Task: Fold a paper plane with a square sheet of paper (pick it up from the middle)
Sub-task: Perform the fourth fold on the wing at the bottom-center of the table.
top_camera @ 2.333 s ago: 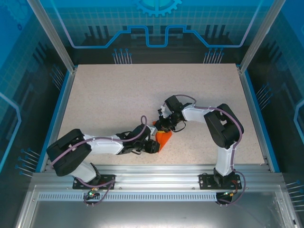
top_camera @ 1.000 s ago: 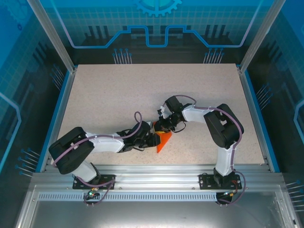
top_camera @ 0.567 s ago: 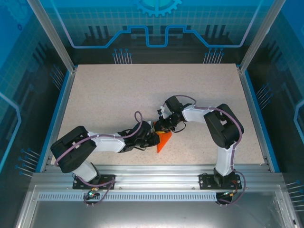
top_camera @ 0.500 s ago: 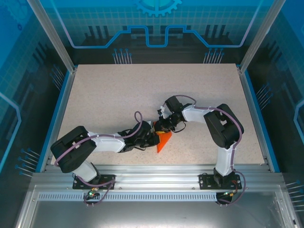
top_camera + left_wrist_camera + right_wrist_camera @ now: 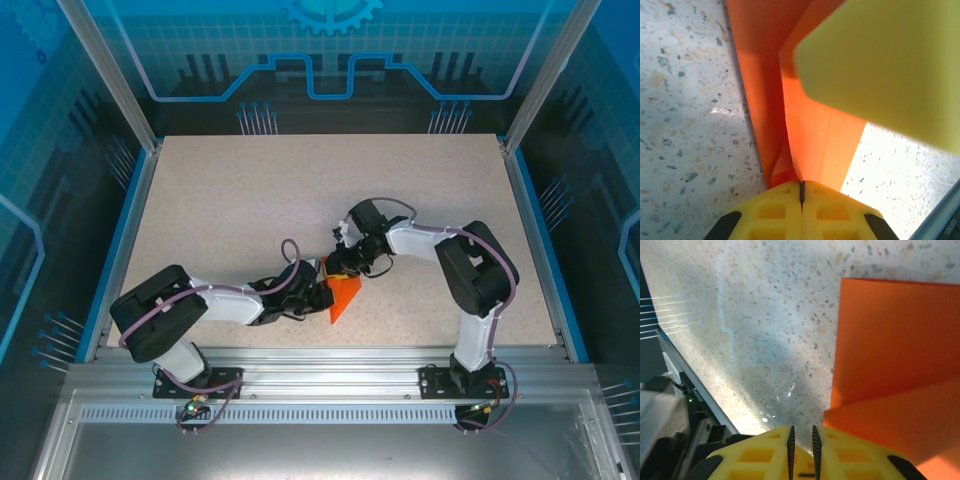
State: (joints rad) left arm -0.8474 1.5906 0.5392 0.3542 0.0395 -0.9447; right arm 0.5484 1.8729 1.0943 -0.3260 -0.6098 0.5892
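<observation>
Two grippers meet at the paper (image 5: 810, 135). Our left gripper (image 5: 801, 187) pinches it; the right gripper (image 5: 801, 432) we cannot tell. Hard tugs could rip it.

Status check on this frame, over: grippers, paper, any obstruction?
Left gripper shut on folded orange paper, pinching an edge. Right gripper low over the paper, fingers nearly together, grip unclear. No obstruction seen.

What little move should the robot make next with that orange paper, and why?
Probably the left gripper, shut on an edge of the orange paper, should ease that raised flap over and press it flat. The flap stands up off the table along a crease, and the right gripper sits right beside the fold.
</observation>
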